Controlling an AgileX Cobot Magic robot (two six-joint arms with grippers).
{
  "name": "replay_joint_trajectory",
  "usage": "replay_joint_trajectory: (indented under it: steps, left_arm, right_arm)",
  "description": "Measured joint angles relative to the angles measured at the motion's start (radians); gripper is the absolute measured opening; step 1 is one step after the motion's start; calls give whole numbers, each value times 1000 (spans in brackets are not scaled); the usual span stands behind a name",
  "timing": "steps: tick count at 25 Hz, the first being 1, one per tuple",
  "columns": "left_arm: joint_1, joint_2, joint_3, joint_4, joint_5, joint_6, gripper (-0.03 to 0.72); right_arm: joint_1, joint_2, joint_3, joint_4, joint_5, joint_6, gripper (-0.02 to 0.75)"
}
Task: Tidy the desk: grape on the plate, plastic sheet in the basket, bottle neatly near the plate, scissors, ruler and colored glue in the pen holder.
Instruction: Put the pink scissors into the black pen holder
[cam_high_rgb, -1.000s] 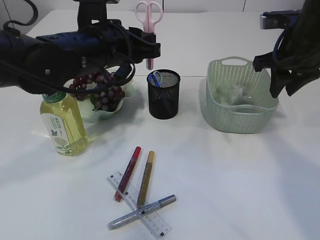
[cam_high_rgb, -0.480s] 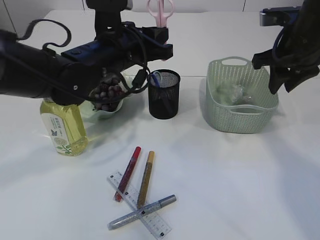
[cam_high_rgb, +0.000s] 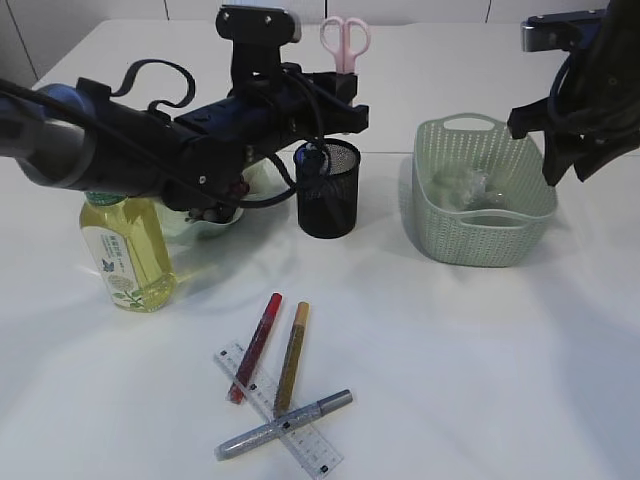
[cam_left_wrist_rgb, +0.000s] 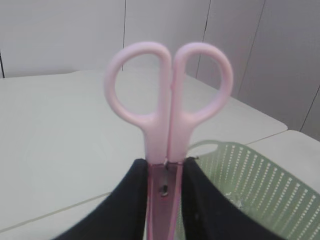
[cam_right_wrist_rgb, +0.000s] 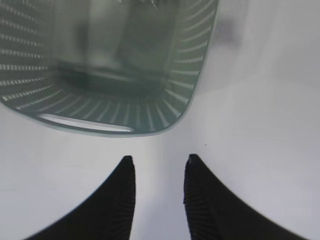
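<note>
Exterior view: white worktop filling the frame. Left arm stretching from the left edge across the upper middle, its hand pinching pink scissors upright, handles on top, directly above the black mesh pen holder at center. Left wrist view: same scissors clamped at the blade base between two dark fingers, handle loops pointing up, green basket at lower right behind. Right arm at the upper right edge of the exterior view, beside the basket; right wrist view showing its hand spread and empty over bare worktop, basket rim in the upper half of the frame. Crumpled clear plastic sheet lying inside the basket. Yellow-green bottle standing upright at the left, just in front of the plate, which sits partly hidden behind the left arm. Grapes on the plate, mostly covered by the arm. Blue-handled item already standing in the pen holder. Lower center: clear ruler lying diagonally, red glue pen and gold glue pen resting across its upper end, silver glue pen crossing its lower part.
</note>
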Motion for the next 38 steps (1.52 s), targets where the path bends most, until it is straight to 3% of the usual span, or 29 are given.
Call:
replay_joint_trajectory:
  steps: [18,38]
  left_arm:
    - [46,83,-42,-2,17,0,155]
    - [46,103,-42,-2,24,0,159]
  right_arm:
    - [0,0,0,-18,-14,0,272]
    - [0,1,0,-18,-21,0,272]
